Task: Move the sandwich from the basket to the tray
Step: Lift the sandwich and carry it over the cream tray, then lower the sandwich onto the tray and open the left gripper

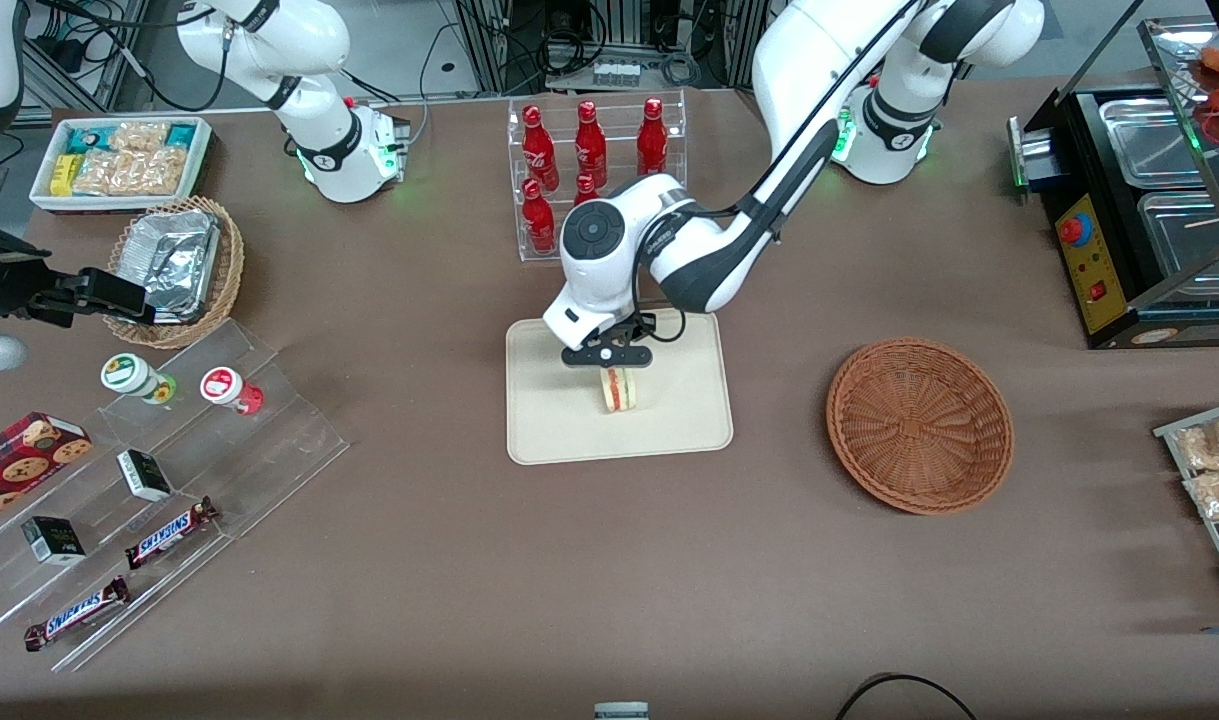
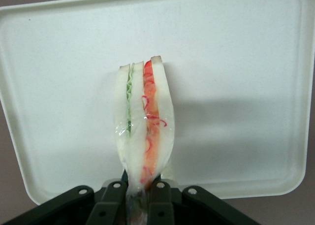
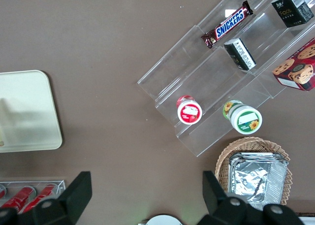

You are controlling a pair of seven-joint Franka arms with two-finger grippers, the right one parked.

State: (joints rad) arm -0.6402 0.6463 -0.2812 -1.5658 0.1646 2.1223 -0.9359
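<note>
I'm looking at a robotics lab dressed up as a snack-shop counter. Cables and aluminium framing are showing along the table's (image 1: 449, 560) edge farthest from the front camera, where the white arms are bolted down. Shop goods are sitting out on brown cloth: a clear rack of red bottles (image 1: 589, 150), tiered acrylic steps (image 1: 169, 470) carrying chocolate bars (image 1: 171, 533), a white bin of snack packets (image 1: 121, 160), and a food warmer (image 1: 1139, 210) at the working arm's end.

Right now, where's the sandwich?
Front view: the sandwich is pinched in the gripper over the middle of the tray, out of the basket.
</note>
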